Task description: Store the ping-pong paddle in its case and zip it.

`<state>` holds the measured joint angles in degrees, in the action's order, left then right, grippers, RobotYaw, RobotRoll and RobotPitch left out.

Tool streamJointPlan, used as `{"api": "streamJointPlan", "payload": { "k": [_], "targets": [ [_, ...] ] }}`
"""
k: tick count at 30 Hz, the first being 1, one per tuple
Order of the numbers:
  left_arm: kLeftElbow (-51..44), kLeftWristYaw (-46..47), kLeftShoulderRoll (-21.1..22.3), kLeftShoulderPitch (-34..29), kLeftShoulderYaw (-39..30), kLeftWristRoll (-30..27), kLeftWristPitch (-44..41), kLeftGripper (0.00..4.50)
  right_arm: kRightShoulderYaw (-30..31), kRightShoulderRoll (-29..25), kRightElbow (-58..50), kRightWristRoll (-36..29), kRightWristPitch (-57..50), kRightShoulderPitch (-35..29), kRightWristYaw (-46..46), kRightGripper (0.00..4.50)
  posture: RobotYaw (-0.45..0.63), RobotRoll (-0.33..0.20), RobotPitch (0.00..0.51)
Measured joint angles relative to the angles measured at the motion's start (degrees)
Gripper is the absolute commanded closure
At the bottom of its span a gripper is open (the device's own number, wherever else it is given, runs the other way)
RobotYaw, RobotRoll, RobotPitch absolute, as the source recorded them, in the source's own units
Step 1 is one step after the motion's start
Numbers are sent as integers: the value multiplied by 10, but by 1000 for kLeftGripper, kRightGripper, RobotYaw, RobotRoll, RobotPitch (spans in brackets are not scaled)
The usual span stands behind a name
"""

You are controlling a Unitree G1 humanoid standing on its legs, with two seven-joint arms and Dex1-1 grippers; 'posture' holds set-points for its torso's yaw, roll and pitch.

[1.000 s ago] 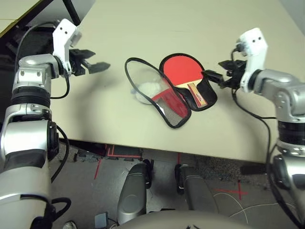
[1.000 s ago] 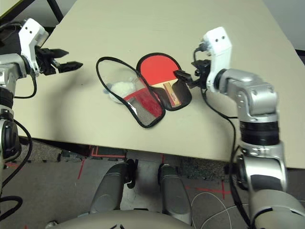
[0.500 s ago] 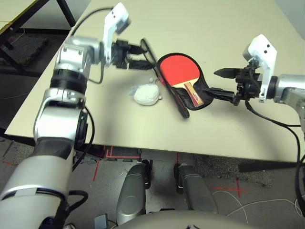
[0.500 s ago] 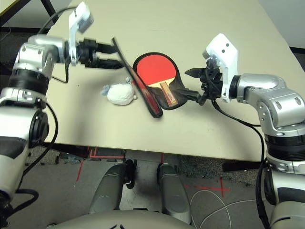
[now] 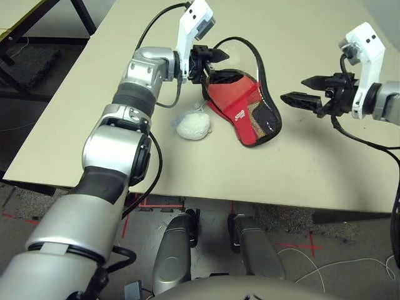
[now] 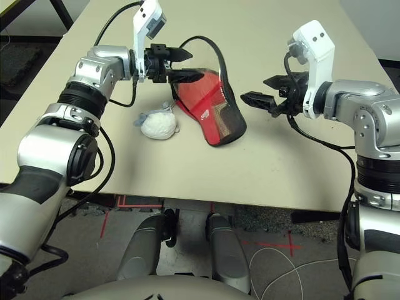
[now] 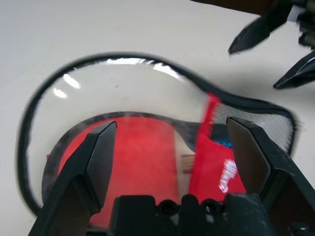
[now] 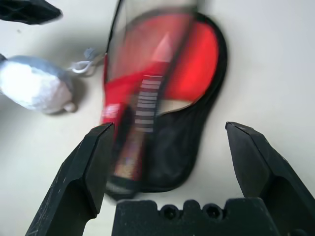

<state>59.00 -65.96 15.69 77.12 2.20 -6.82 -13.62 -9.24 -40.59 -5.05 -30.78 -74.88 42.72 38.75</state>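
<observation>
Only a small white logo (image 5: 239, 116), unreadable, marks the red case (image 5: 247, 119).

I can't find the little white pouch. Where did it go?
In the left eye view the pale pouch lies on the table, just to the left of the red case and below the left end effector.

Case (image 5: 247, 112) flap was folded over the ping-pong paddle (image 8: 194, 54) in the head views, but the bat's red face showed through there. Both wrist views had the flap motion-blurred; the paddle's handle was smeared behind it in the right wrist view. Logo on the flap was too small to read. Couldn't tell whether the left gripper (image 5: 220, 65) was touching the flap edge. Pale pouch (image 8: 34, 88) cut off by the right wrist frame edge.
</observation>
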Motion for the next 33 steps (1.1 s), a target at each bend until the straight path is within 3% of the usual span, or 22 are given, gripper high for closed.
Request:
{"api": "streamJointPlan", "payload": {
  "k": [6, 12, 20, 33],
  "targets": [
    [-135, -56, 60, -80, 11, -6, -85, 0, -4, 50, 58, -1, -60, 0, -33, 18, 79, 0, 188],
    [-254, -93, 119, -143, 28, -13, -177, 0, -1, 51, 131, 12, -40, -5, -49, 18, 112, 0, 192],
    [-327, -83, 128, -187, 34, -31, -227, 0, -7, 68, 193, 24, -43, -4, -62, 18, 124, 0, 192],
    [-338, -67, 129, -189, 35, -46, -240, 0, -130, 179, 264, 12, -130, 49, -104, 18, 116, 0, 192]
  ]
}}
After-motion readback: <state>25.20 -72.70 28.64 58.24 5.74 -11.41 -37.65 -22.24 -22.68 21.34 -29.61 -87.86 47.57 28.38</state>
